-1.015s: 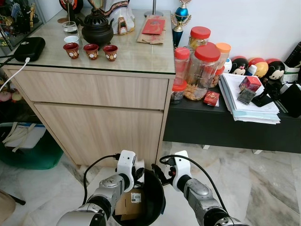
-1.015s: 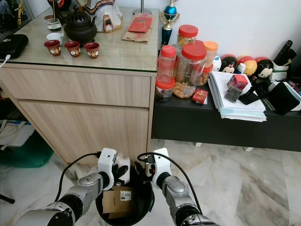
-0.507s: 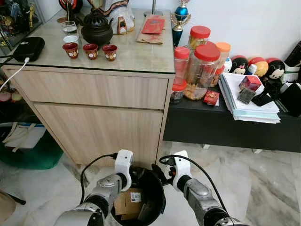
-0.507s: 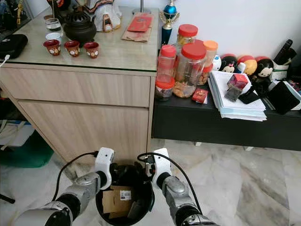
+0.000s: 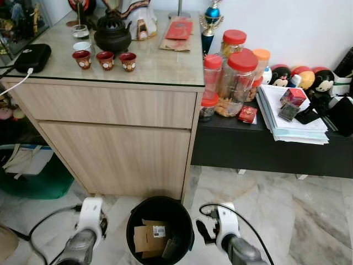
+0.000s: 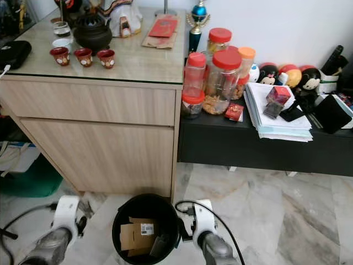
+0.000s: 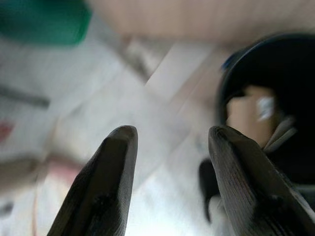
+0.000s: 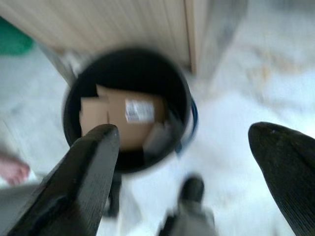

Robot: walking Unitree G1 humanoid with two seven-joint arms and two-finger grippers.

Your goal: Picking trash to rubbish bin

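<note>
Marble floor (image 5: 287,215), claws flanking bin (image 5: 160,207)

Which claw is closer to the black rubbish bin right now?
Right. The right claw sits just off the round black plastic rubbish bin's rim on its right side, while the left claw hangs farther out over the floor to the bin's left.

The pale marble floor (image 5: 287,215) carries a black rubbish bin (image 5: 160,226) at about 6 o'clock, standing just in front of the wooden cabinet (image 5: 110,138). A green tub (image 5: 38,179) rests at 9 o'clock, and a low black bench (image 5: 265,149) stands at 3 o'clock.
</note>
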